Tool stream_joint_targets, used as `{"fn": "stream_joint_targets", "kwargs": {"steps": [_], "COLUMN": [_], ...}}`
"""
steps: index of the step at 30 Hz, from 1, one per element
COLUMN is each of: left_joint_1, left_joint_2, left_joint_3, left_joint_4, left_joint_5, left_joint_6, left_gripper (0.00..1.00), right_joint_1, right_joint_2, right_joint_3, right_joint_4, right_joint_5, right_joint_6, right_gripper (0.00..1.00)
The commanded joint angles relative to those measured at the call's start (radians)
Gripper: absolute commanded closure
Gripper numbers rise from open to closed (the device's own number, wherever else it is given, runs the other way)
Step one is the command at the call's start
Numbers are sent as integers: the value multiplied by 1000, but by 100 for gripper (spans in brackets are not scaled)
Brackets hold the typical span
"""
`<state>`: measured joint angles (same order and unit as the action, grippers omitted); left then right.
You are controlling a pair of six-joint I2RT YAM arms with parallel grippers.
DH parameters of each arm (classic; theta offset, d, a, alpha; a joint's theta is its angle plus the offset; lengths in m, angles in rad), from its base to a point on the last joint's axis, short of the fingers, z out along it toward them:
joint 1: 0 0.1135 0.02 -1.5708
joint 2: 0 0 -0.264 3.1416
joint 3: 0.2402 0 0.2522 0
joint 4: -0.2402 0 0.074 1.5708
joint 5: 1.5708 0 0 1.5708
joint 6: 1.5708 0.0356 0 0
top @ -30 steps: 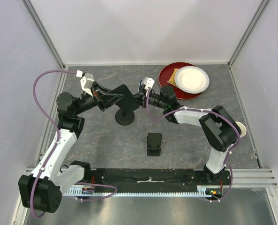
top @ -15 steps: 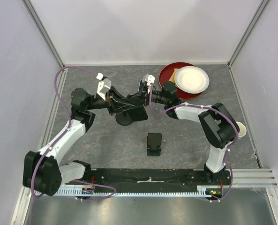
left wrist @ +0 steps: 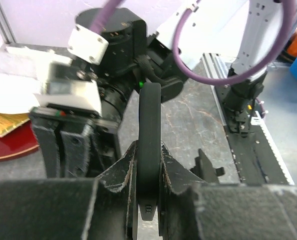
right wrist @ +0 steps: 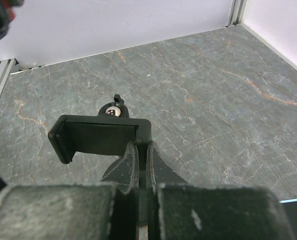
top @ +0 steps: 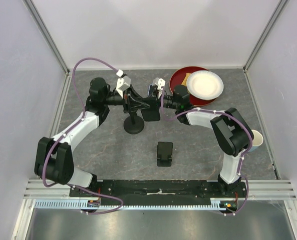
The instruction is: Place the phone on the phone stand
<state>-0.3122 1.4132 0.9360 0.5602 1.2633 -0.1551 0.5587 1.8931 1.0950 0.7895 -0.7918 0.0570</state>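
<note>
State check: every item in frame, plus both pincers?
Black round-based phone stand: upright, cradle empty.
Left pincer: shut on the thin black phone.
Right pincer: shut on the cradle's edge.
Small black rectangular item: on the table, untouched.
White paper plate: resting on the red round tray.
White cup: upright, at the table's right edge.

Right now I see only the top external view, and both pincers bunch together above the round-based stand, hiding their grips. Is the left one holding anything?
Observer: Yes. In the left wrist view, the left pincer is clamped on a slim black slab, seen edge-on.
Operator: And the right?
Observer: In the right wrist view, the right pincer looks closed at one end of a black plate. Whether it pinches that plate, I cannot tell.
</note>
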Motion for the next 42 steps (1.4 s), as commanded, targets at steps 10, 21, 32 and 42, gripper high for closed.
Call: {"fn": "stream_joint_targets", "kwargs": {"steps": [10,21,32,42], "left_joint_1": [4,35,38,39], "left_joint_2": [70,56,12,-42], "left_joint_3": [113,87,60,-5], "left_joint_4": [-218,-195,-286,-243], "left_joint_5": [16,-41,-137,-240], "left_joint_6": [347,365,419,413], "left_gripper": [98,98,98,98], "right_joint_1": [-6,-14,-16,-14], "right_joint_2": [21,1,-17,-29], "right_joint_3": [25,-3,-24,-44], "right_joint_4": [-55,-59,-39,-21], "right_joint_5": [-83,-73,-15,-6], "right_joint_6": [27,15,12,15], "right_gripper": [100,100,100,100]}}
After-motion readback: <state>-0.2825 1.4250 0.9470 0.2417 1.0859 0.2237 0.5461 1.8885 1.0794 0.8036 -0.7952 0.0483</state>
